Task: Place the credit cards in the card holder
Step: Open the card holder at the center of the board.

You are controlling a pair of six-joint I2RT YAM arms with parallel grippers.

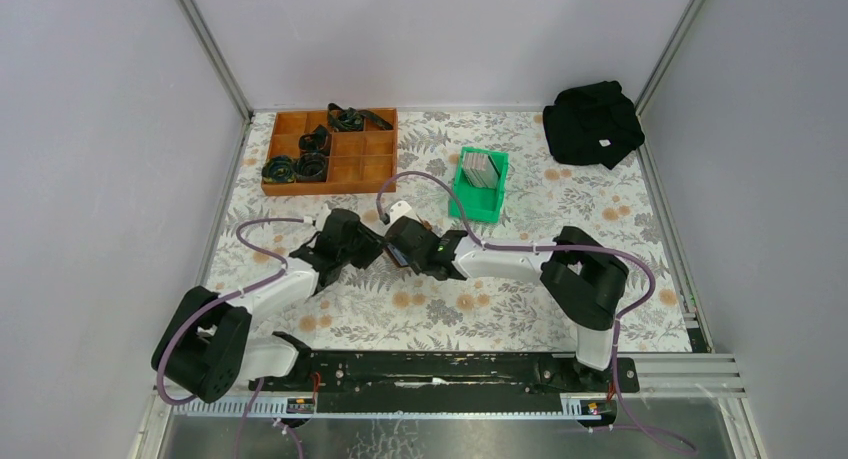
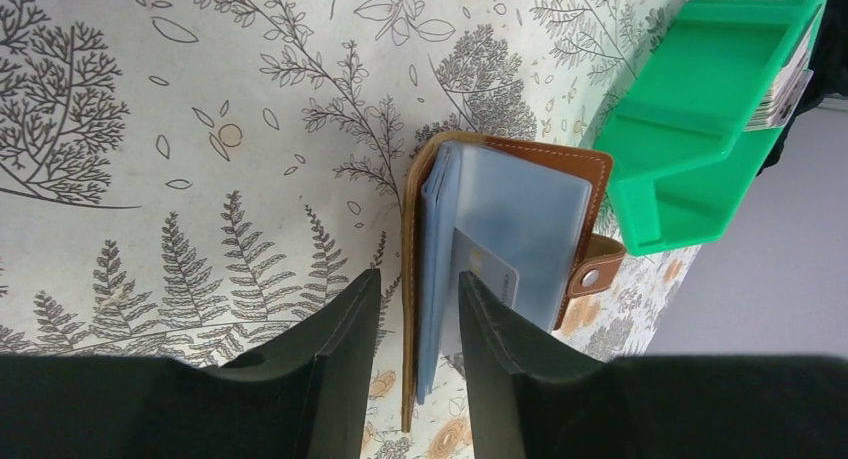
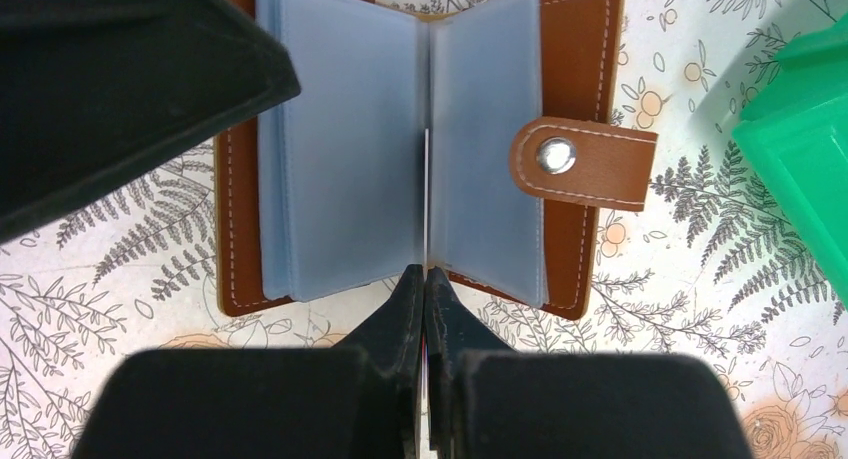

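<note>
The brown leather card holder (image 3: 585, 59) lies open on the fern-print cloth, its clear sleeves (image 3: 350, 159) fanned. My right gripper (image 3: 425, 271) is shut on a credit card (image 3: 426, 194), seen edge-on between two sleeves at the spine. My left gripper (image 2: 418, 277) straddles the holder's raised left cover (image 2: 408, 279) and sleeves, jaws partly closed, with a sliver of cloth showing beside the cover. From the left wrist, a grey chip card (image 2: 492, 267) shows among the sleeves. In the top view both grippers (image 1: 372, 247) (image 1: 393, 251) meet and hide the holder. More credit cards (image 1: 482, 169) stand stacked in the bin.
The green plastic bin (image 1: 478, 211) sits just behind the right gripper, close to the holder's snap tab (image 2: 590, 277). A wooden compartment tray (image 1: 325, 189) with black items stands at the back left. A black cloth bundle (image 1: 592, 124) lies at the back right.
</note>
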